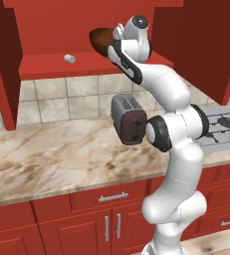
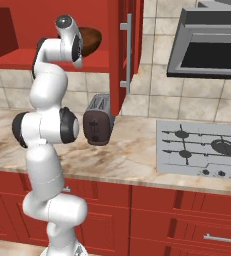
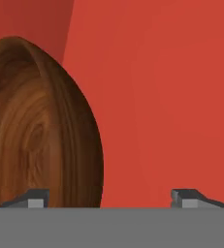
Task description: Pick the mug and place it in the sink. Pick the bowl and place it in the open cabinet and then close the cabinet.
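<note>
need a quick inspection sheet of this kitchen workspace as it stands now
surface: marble counter, bare in front of the toaster
job's things: brown bowl tipped on the shelf of the open red cabinet; both doors open
clutter: toaster on the counter; small pale cylinder on the shelf
grippers: gripper open, one fingertip in front of the bowl, nothing held
cables: nothing seen
surroundings: stove, hood, red base cabinets, tiled wall

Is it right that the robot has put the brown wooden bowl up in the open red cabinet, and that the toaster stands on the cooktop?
Not quite. The toaster stands on the marble counter, left of the cooktop, as the right base view shows. The bowl is indeed up in the open cabinet.
</note>
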You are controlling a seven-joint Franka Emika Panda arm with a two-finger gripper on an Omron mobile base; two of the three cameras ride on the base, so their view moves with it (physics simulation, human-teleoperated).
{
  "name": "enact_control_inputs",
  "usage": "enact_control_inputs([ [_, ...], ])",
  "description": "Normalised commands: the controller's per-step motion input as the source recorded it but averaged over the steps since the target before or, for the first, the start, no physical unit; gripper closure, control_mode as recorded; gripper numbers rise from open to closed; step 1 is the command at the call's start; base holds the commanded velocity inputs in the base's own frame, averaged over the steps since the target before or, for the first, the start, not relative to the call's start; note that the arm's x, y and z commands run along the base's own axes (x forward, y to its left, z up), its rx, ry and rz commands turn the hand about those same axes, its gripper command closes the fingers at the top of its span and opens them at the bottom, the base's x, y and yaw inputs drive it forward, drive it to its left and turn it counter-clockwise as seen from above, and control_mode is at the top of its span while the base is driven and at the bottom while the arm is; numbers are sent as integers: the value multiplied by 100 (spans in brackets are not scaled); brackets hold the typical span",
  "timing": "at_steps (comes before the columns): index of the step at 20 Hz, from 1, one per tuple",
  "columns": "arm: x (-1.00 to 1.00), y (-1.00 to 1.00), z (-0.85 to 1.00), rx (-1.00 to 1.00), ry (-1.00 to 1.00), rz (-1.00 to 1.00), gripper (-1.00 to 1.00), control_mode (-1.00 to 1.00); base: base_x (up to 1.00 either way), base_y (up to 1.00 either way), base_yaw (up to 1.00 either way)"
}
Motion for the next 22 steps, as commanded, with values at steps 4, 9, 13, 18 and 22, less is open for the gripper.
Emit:
enact_control_inputs([
  [4,-5,0,27,-1,-9,0,-100,-100,0,0,0],
  [9,-35,0,26,-1,-12,0,-100,-100,0,0,0],
  [13,-93,0,1,0,-1,-1,-100,-100,0,0,0],
  [18,-100,0,-7,0,0,-1,-100,-100,0,0,0],
  [22,-100,0,-3,0,0,-1,-100,-100,0,0,0],
])
